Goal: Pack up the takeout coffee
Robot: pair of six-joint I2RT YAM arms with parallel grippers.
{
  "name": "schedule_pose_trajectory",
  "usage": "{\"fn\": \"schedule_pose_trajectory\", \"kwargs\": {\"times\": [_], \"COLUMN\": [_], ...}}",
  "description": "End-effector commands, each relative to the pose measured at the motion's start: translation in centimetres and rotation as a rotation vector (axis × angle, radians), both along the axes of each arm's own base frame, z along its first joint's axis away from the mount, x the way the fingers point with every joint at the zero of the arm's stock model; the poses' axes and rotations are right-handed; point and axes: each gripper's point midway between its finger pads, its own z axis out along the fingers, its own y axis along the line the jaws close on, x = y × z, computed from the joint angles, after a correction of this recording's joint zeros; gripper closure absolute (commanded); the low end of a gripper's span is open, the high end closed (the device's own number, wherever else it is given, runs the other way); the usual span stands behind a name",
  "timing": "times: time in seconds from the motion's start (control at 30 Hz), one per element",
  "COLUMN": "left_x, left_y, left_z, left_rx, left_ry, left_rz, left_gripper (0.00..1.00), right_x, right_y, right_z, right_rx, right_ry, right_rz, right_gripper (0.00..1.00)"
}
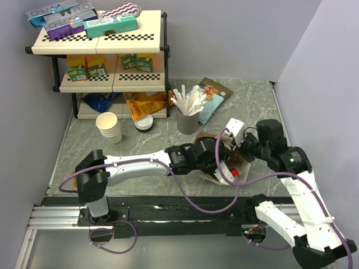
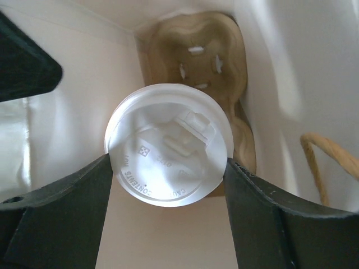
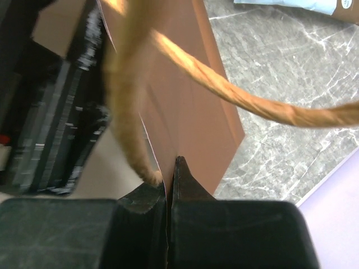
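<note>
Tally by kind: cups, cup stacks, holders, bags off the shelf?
Coffee cup with round white plastic lid: 1
Stack of lidless cream paper cups: 1
Grey round holder of white sticks: 1
Brown paper bag: 1
Blue and brown bag: 1
Total: 5

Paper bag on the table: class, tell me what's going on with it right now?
The left arm reaches into the paper bag, its jaws gripping the lidded coffee cup over the cardboard cup carrier at the bottom. The right arm pinches the bag's rim with shut jaws, beside the rope handle. The cup is not yet released.
</note>
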Motion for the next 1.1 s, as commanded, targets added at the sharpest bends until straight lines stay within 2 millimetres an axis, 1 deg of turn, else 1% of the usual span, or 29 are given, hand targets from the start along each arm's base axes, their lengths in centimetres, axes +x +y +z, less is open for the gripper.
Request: {"fn": "schedule_pose_trajectory", "kwargs": {"times": [0.0,0.1,0.17,0.33,0.4,0.57,0.63,0.83,0.93,1.07], "left_x": [-0.5,-0.6,-1.2,-2.1,-2.1,-1.9,-1.6,-1.4,-1.1,-1.1], "left_y": [0.9,1.7,1.9,0.9,0.3,-1.1,-1.3,-2.2,-2.6,-2.9], "left_z": [5.4,6.1,6.4,5.4,4.4,3.5,3.0,2.7,2.9,2.9], "left_rx": [-0.128,-0.153,-0.170,-0.136,-0.107,-0.102,-0.101,-0.119,-0.135,-0.112], "left_ry": [-0.009,0.023,0.043,0.073,0.079,0.075,0.066,0.057,0.043,0.015], "left_rz": [0.000,0.022,-0.008,-0.099,-0.111,-0.114,-0.109,-0.110,-0.111,-0.140], "left_gripper": [0.99,0.99,0.99,0.99,0.99,0.99,0.99,0.99,0.99,0.99], "right_x": [0.3,0.5,0.5,0.7,0.7,0.6,0.5,0.3,0.2,0.1], "right_y": [0.4,0.1,0.3,0.8,0.9,1.2,1.2,1.3,1.5,1.6], "right_z": [1.1,1.2,1.4,1.8,1.8,2.1,2.2,1.7,1.4,1.4], "right_rx": [0.044,0.032,0.037,0.048,0.052,0.066,0.067,0.072,0.081,0.092], "right_ry": [-0.026,-0.031,-0.034,-0.027,-0.023,-0.020,-0.023,-0.002,0.015,0.022], "right_rz": [-0.024,-0.032,-0.021,-0.004,-0.001,0.008,0.011,0.006,-0.001,-0.010], "right_gripper": [1.00,1.00,1.00,1.00,1.00,1.00,1.00,1.00,1.00,1.00]}}
